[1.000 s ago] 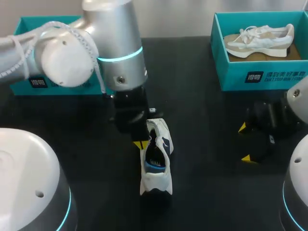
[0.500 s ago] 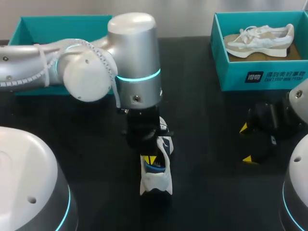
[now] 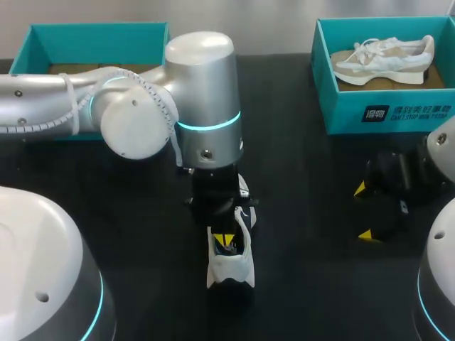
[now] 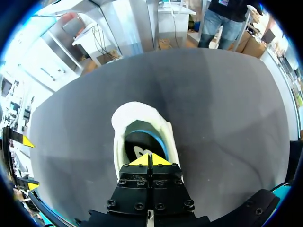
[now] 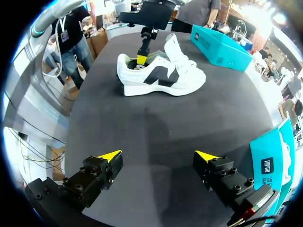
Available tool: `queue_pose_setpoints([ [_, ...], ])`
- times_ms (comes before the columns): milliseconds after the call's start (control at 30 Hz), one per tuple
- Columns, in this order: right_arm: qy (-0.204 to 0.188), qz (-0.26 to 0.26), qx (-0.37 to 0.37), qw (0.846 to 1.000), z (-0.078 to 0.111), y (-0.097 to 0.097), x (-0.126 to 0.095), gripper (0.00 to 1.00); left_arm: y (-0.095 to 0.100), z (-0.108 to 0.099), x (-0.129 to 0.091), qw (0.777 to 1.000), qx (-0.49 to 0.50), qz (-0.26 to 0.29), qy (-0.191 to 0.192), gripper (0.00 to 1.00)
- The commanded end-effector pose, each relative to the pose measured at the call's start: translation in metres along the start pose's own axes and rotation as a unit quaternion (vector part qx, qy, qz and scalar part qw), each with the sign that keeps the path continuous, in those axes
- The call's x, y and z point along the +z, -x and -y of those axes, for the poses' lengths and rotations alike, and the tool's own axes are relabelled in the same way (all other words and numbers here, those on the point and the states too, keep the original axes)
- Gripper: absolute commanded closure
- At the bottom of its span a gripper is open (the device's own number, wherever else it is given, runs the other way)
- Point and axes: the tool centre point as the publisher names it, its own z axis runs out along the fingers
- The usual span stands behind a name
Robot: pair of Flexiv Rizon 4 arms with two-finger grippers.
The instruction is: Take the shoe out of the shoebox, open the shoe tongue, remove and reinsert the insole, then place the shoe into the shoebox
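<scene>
Shoe is out of the box and sits upright on the table near the middle, so step one is done. The left box at the far left corner shows only a bare floor. The tongue stands up off the laces in the right wrist view, so it looks opened.

Left gripper points down into the shoe mouth. Its yellow tips are pressed together with no gap, just over the dark insole. I cannot tell whether a thin edge is pinched between them. The insole lies inside the shoe, so I judge this to be the insole step, either starting the pull or pressing it home; the views don't settle which.

Right gripper hangs low over the table's right side, well apart from the shoe. Its fingers are spread wide and hold nothing.

A second shoe lies in the right box.

Left to do: finish the insole step, then put the shoe back in a box.
</scene>
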Motion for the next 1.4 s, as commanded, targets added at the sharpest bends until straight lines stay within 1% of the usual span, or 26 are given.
queue_pose_setpoints([
  [33, -0.001, 0.001, 0.0, 1.0, 0.0, -0.002, 0.0, 0.0, -0.005, 0.009, -0.01, 1.0, 0.002, -0.022, 0.007, 1.0],
  [200, -0.001, 0.001, 0.0, 1.0, 0.0, -0.002, 0.0, 0.0, -0.01, 0.009, 0.009, 0.998, -0.011, -0.059, -0.001, 1.0],
  [267, -0.001, 0.001, 0.0, 1.0, 0.0, -0.002, 0.0, 0.0, -0.011, 0.008, 0.016, 0.997, -0.014, -0.07, 0.003, 1.0],
  [367, -0.001, 0.001, 0.0, 1.0, 0.0, -0.002, 0.0, 0.0, -0.011, 0.008, 0.026, 0.997, -0.019, -0.081, 0.004, 1.0],
  [500, -0.001, 0.001, 0.0, 1.0, 0.0, -0.002, 0.0, 0.0, -0.009, 0.006, 0.033, 0.996, -0.026, -0.085, 0.004, 1.0],
  [533, -0.001, 0.001, 0.0, 1.0, 0.0, -0.002, 0.0, 0.0, -0.009, 0.006, 0.033, 0.996, -0.026, -0.085, 0.004, 1.0],
  [600, -0.001, 0.001, 0.0, 1.0, 0.0, -0.002, 0.0, 0.0, -0.007, 0.006, 0.026, 0.996, -0.026, -0.085, 0.013, 1.0],
  [733, -0.001, 0.001, 0.0, 1.0, 0.0, -0.002, 0.0, 0.0, -0.004, 0.009, 0.01, 0.994, -0.025, -0.098, 0.048, 1.0],
  [800, -0.001, 0.001, 0.0, 1.0, 0.0, -0.002, 0.0, 0.0, -0.004, 0.009, 0.008, 0.992, -0.031, -0.109, 0.061, 1.0],
  [867, -0.001, 0.001, 0.0, 1.0, 0.0, -0.002, 0.0, 0.0, -0.005, 0.009, 0.014, 0.99, -0.038, -0.122, 0.066, 1.0],
  [933, -0.001, 0.001, 0.0, 1.0, 0.0, -0.002, 0.0, 0.0, -0.006, 0.008, 0.024, 0.99, -0.05, -0.121, 0.054, 1.0],
  [967, -0.001, 0.001, 0.0, 1.0, 0.0, -0.002, 0.0, 0.0, -0.007, 0.007, 0.029, 0.988, -0.055, -0.128, 0.059, 1.0],
  [1000, -0.001, 0.001, 0.0, 1.0, 0.0, -0.002, 0.0, 0.0, -0.008, 0.006, 0.036, 0.988, -0.061, -0.131, 0.06, 1.0],
  [1033, -0.001, 0.001, 0.0, 1.0, 0.0, -0.002, 0.0, 0.0, -0.009, 0.003, 0.042, 0.988, -0.066, -0.129, 0.051, 1.0],
  [1100, -0.001, 0.001, 0.0, 1.0, 0.0, -0.002, 0.0, 0.0, -0.011, 0.001, 0.052, 0.986, -0.081, -0.133, 0.055, 1.0],
  [1200, -0.001, 0.001, 0.0, 1.0, 0.0, -0.002, 0.0, 0.0, -0.015, -0.004, 0.063, 0.986, -0.098, -0.123, 0.054, 1.0],
  [1300, -0.001, 0.001, 0.0, 1.0, 0.0, -0.002, 0.0, 0.0, -0.02, -0.007, 0.071, 0.985, -0.119, -0.106, 0.067, 1.0],
  [1333, -0.001, 0.001, 0.0, 1.0, 0.0, -0.002, 0.0, 0.0, -0.02, -0.008, 0.073, 0.984, -0.126, -0.1, 0.078, 1.0],
  [1400, -0.001, 0.001, 0.0, 1.0, 0.0, -0.002, 0.0, 0.0, -0.02, -0.008, 0.075, 0.984, -0.13, -0.083, 0.085, 1.0],
])
